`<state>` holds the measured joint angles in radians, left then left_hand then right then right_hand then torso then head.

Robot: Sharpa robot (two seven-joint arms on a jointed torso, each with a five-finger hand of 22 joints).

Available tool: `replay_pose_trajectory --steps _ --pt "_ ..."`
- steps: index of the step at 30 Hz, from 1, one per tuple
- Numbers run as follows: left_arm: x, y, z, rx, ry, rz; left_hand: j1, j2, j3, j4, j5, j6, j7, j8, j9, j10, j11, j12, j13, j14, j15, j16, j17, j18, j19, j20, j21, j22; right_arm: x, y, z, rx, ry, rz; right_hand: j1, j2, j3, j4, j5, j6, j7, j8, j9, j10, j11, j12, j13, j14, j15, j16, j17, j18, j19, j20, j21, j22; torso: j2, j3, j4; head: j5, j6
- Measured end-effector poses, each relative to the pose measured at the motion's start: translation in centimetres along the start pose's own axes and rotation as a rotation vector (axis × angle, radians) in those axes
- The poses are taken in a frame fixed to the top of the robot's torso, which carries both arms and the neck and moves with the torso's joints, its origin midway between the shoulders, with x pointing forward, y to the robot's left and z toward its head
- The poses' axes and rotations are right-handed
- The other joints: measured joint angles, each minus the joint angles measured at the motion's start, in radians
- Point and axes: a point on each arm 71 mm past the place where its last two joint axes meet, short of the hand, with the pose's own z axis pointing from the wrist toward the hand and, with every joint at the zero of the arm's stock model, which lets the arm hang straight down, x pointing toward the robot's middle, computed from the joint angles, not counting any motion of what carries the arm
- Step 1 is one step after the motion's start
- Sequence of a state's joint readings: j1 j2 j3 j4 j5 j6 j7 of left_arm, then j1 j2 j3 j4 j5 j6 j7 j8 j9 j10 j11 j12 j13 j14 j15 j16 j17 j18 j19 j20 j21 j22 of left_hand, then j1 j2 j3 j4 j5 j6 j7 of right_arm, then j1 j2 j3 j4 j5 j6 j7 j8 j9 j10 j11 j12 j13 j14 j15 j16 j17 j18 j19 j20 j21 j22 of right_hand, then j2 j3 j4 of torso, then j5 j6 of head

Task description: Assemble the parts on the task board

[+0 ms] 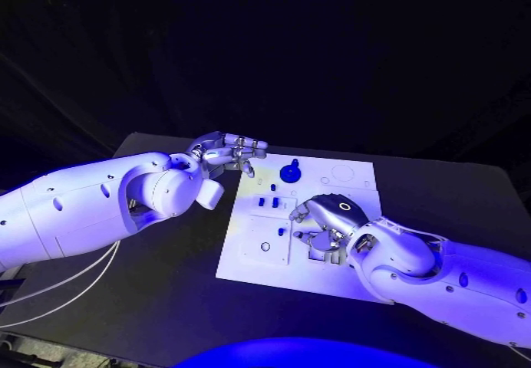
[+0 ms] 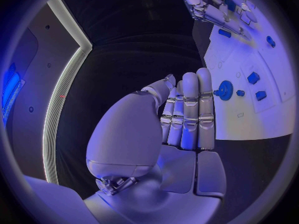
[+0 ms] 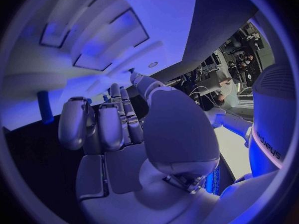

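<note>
Right robot hand (image 1: 328,221) curled over white task board (image 1: 249,261), grasp unclear (fingers hide it); left robot hand (image 1: 225,153) empty, fingers together, beside blue gear-shaped part (image 1: 291,172).

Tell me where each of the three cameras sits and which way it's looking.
Head view: on the robot's head, looking down at the task board; both arms show.
Left wrist view: behind the left hand, facing the board's edge.
Right wrist view: behind the right hand, close over the board.
Head and left wrist views share the blue gear.
</note>
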<state>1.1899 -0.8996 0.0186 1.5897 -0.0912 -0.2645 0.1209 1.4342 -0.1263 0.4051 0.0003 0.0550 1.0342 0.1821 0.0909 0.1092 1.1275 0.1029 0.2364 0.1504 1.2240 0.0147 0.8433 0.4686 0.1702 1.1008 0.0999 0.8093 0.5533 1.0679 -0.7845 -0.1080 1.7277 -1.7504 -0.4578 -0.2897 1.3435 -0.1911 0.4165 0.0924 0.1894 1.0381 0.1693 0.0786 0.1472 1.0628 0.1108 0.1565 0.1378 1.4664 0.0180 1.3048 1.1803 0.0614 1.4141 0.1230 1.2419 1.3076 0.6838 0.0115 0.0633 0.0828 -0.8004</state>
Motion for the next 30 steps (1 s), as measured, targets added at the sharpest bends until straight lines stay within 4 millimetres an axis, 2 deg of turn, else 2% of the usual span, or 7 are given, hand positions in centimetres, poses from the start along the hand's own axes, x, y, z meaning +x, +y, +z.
replay_pose_trajectory --steps 4,9,11,15,17,27,30 --pt "-0.1 0.0 -0.1 -0.001 -0.002 0.000 -0.001 -0.001 0.000 0.000 0.000 0.000 0.000 0.000 0.000 0.000 0.000 0.000 0.000 0.000 0.000 0.000 0.000 0.000 0.000 0.000 0.000 0.000 -3.0 -2.0 -0.2 0.044 -0.024 -0.029 -0.009 -0.009 -0.026 0.003 0.002 -0.003 -0.010 0.000 -0.003 -0.005 -0.010 0.007 -0.001 0.000 0.000 0.006 0.005 0.000 0.002 -0.002 0.003 0.000 0.000 -0.0007 -0.0007 -0.019 0.009" --pt "-0.1 0.0 -0.1 -0.001 -0.001 0.001 -0.015 -0.004 -0.010 0.004 0.000 0.000 0.000 0.000 -0.001 0.000 0.000 0.005 0.000 0.000 0.000 0.000 -0.001 0.000 0.000 0.000 -0.004 -0.002 -5.1 -4.2 -0.3 0.100 -0.010 -0.067 -0.016 -0.016 -0.130 0.020 0.020 -0.023 -0.039 -0.006 -0.010 -0.054 -0.013 0.014 -0.010 0.000 0.000 -0.019 -0.034 0.000 -0.013 -0.005 -0.047 0.000 -0.003 -0.0026 -0.0016 -0.038 0.017" --pt "-0.1 0.0 -0.1 0.000 0.000 0.000 -0.021 -0.005 -0.014 0.008 0.000 0.000 0.000 0.000 -0.001 0.000 0.000 0.005 0.000 0.000 0.000 0.001 -0.001 0.000 0.000 0.000 -0.005 -0.004 -5.3 -5.2 -0.4 0.125 0.011 -0.085 -0.003 -0.003 -0.198 0.032 0.027 -0.030 -0.046 -0.006 -0.014 -0.075 -0.010 0.027 -0.010 0.000 0.000 -0.027 -0.046 0.015 -0.020 -0.001 -0.067 0.000 -0.004 -0.0038 -0.0018 -0.043 0.021" --pt "-0.1 0.0 -0.1 0.002 0.007 0.000 -0.040 -0.017 -0.033 0.017 0.000 -0.003 -0.003 0.000 -0.003 -0.006 0.002 0.012 0.000 0.000 0.000 0.004 -0.003 0.000 0.004 0.004 -0.012 -0.008 -5.2 -6.2 -0.4 0.150 0.049 -0.107 0.034 0.020 -0.275 0.055 0.033 -0.035 -0.052 -0.006 -0.017 -0.095 -0.005 0.053 -0.012 0.000 0.000 -0.027 -0.052 0.016 -0.022 0.000 -0.080 0.000 -0.004 -0.0039 -0.0019 -0.053 0.024" --pt "0.0 0.0 -0.1 0.004 0.011 -0.001 -0.040 -0.016 -0.035 0.018 0.000 -0.003 -0.003 0.000 -0.003 -0.008 0.000 0.012 0.000 0.000 0.000 0.004 -0.003 0.000 0.004 0.004 -0.014 -0.008 -5.0 -6.5 -0.3 0.156 0.067 -0.117 0.043 0.021 -0.289 0.062 0.033 -0.035 -0.058 -0.006 -0.017 -0.103 -0.006 0.057 -0.013 0.000 0.000 -0.027 -0.052 0.016 -0.022 0.000 -0.084 0.000 -0.004 -0.0038 -0.0019 -0.057 0.025" --pt "0.0 0.0 -0.1 0.011 0.023 -0.002 -0.040 -0.016 -0.035 0.018 0.000 -0.003 -0.003 0.000 -0.003 -0.008 0.000 0.012 0.000 0.000 0.000 0.004 -0.004 0.000 0.004 0.004 -0.014 -0.008 -3.7 -7.1 -0.3 0.168 0.143 -0.146 0.064 0.040 -0.303 0.077 0.033 -0.031 -0.063 -0.006 -0.017 -0.107 -0.004 0.083 -0.014 0.000 0.000 -0.026 -0.043 0.015 -0.021 0.000 -0.082 0.000 -0.003 -0.0040 -0.0013 -0.061 0.024" --pt "0.0 0.0 -0.2 0.011 0.023 -0.002 -0.040 -0.016 -0.034 0.018 0.000 -0.003 -0.004 0.000 -0.003 -0.007 0.000 0.012 0.000 0.000 0.000 0.004 -0.004 0.000 0.004 0.004 -0.014 -0.009 -3.5 -7.1 -0.2 0.168 0.154 -0.151 0.079 0.054 -0.305 0.079 0.041 -0.026 -0.066 -0.006 -0.017 -0.093 -0.015 0.101 -0.013 0.000 0.000 -0.017 -0.034 0.016 -0.015 -0.006 -0.063 0.000 -0.003 -0.0040 -0.0012 -0.061 0.024"
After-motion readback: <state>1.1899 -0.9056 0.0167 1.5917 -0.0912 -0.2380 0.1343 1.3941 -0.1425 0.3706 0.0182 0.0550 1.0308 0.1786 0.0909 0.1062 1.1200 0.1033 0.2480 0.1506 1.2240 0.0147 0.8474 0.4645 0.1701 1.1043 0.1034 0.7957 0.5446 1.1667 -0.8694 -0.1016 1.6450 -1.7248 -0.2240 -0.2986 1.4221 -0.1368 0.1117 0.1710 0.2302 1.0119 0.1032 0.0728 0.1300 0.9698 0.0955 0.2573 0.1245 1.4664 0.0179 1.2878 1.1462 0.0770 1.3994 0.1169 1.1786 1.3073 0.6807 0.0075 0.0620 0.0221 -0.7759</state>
